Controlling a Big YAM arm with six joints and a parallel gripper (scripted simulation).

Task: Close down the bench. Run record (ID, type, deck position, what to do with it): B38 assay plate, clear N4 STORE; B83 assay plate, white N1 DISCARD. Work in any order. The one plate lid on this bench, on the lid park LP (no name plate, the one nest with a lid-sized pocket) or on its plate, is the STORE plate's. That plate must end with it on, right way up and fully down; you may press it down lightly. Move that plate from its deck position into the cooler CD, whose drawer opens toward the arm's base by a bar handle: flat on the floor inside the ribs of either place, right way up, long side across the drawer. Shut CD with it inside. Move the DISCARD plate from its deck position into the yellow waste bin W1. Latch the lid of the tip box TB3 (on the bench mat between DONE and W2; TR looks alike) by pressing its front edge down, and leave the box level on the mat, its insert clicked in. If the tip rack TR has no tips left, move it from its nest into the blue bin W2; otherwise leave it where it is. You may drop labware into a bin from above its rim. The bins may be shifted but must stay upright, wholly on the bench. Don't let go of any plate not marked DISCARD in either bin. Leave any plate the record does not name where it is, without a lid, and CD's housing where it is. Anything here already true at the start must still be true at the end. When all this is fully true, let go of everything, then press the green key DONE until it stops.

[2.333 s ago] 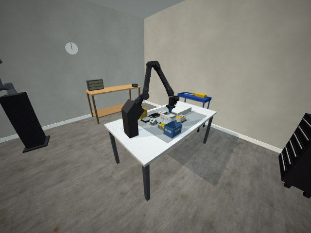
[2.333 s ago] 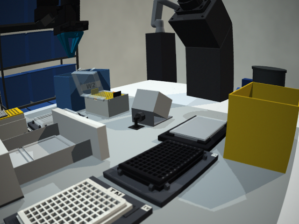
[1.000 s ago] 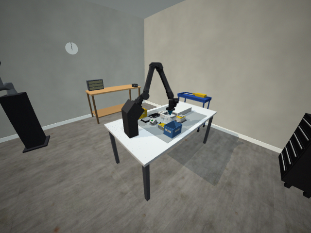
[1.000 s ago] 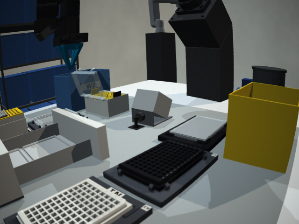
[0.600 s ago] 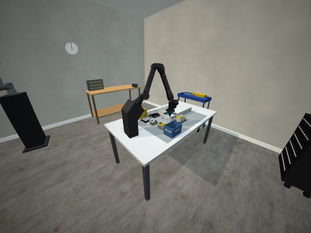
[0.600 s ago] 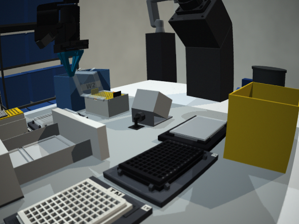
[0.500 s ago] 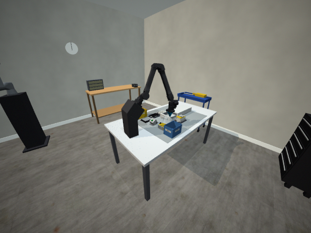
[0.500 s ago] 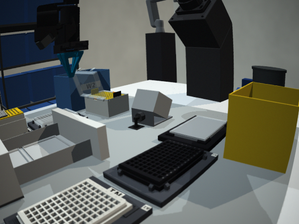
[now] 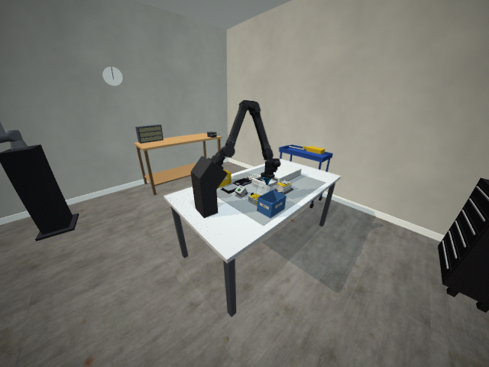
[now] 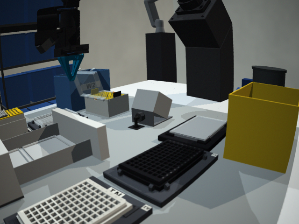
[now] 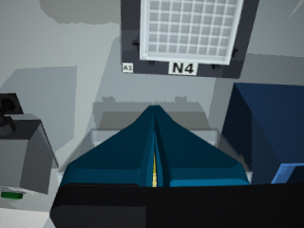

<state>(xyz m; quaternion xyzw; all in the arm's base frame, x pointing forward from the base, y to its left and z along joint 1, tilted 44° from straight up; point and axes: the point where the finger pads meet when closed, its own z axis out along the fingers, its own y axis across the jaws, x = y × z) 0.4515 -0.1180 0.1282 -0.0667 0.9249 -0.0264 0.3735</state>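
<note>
The grey tip box TB3 with its yellow insert [image 9: 254, 196] sits on the grey bench mat [image 9: 312, 182] of the white table [image 9: 237, 237], just beside the blue bin W2 [image 9: 271, 202]; from the top view it is tiny, and the black arm's teal gripper [image 9: 269, 180] hangs above that part of the mat, beyond the box.

From the exterior camera, the tip box [image 10: 107, 103] stands level on the mat with its clear lid [image 10: 88, 83] tilted up, propped open in front of the blue bin [image 10: 63, 90]. The gripper [image 10: 71, 77] points down at the raised lid's top edge — fingers pressed together, nothing between them. Nearer lie a white assay plate [image 10: 74, 207], a black plate [image 10: 161, 162], a clear plate lid in a black nest [image 10: 197, 130], the open grey cooler drawer [image 10: 43, 149] and the yellow waste bin [image 10: 263, 127].

From the wrist, the closed fingers cover most of the tip box [image 11: 108, 117]; beyond it rests the clear gridded plate [image 11: 193, 9] at the N4 label [image 11: 182, 68] — the blue bin [image 11: 266, 127] to the right.
</note>
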